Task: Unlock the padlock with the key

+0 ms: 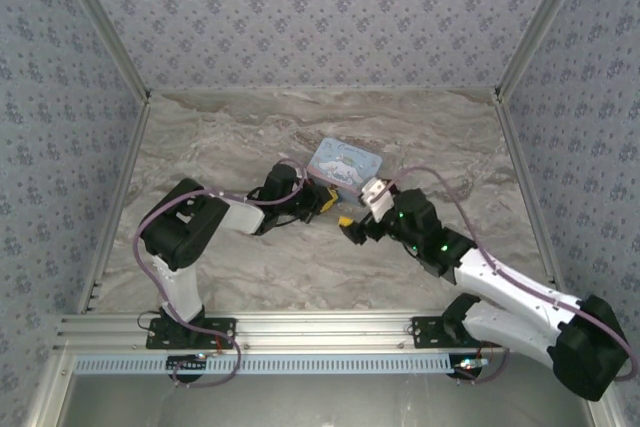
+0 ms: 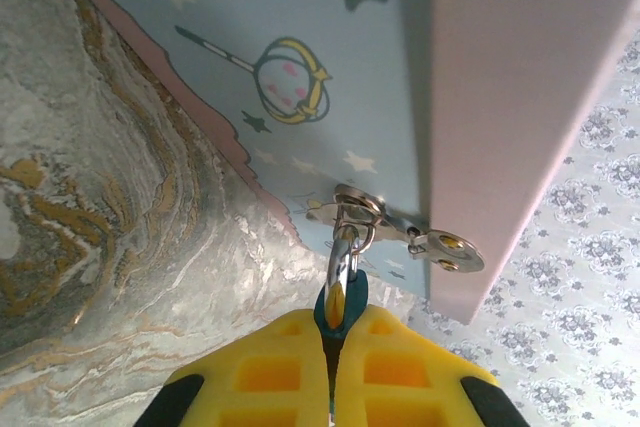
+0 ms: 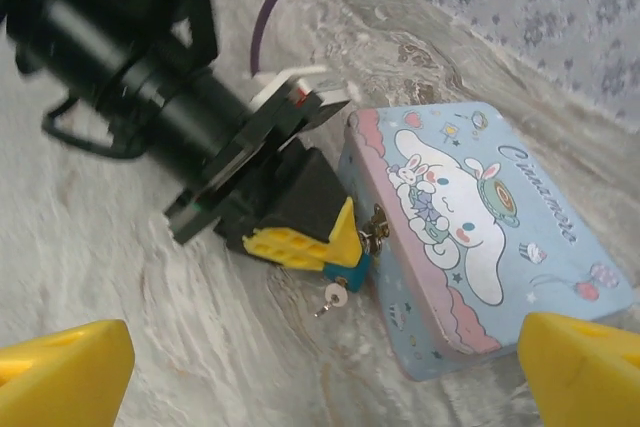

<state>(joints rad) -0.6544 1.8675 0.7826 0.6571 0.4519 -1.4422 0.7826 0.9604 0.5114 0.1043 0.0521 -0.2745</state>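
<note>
**A:** What is on the left?

**B:** The left arm (image 1: 185,227) reaches across the marbled counter (image 1: 230,127) toward the middle. The left pincer (image 2: 335,325) is clenched on the padlock (image 2: 341,302), with its yellow fingers (image 2: 270,372) pressing the teal body from both sides.

**A:** Where does the padlock sit?

**B:** Right against the front wall of the tin (image 1: 345,160). Its thin shackle (image 2: 343,252) passes through the metal hasp (image 2: 355,209) there.

**A:** And the key?

**B:** In the right wrist view, the key (image 3: 331,295) is a tiny metal piece with a round head, just under the padlock's body. I cannot tell whether it is in the keyhole.

**A:** The tin itself?

**B:** It is pale blue and lies flat on the counter with the cartoon lid facing up, just right of the left pincer.

**A:** Further right?

**B:** The right pincer (image 1: 349,228) is released. Its yellow fingertips (image 3: 65,372) are spread wide and grasp nothing. It hangs near the padlock on the near-right side, apart from the left pincer.
</note>
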